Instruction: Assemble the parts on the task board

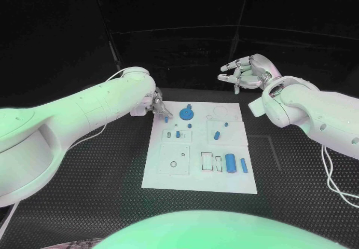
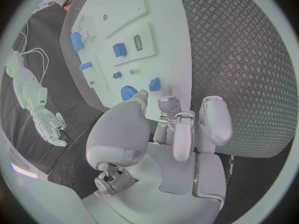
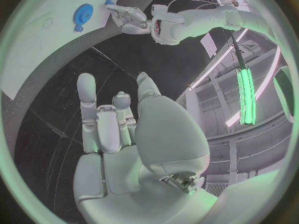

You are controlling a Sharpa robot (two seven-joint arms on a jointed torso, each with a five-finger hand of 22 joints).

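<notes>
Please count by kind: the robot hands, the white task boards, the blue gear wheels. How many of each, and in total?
Hands: 2 (left hand, right hand)
Task board: 1
Blue gear: 1
Total: 4

White task board (image 1: 168, 179) flat mid-table; blue gear (image 1: 186, 112) at far edge, blue cylinder (image 1: 231, 162) near right.
</notes>
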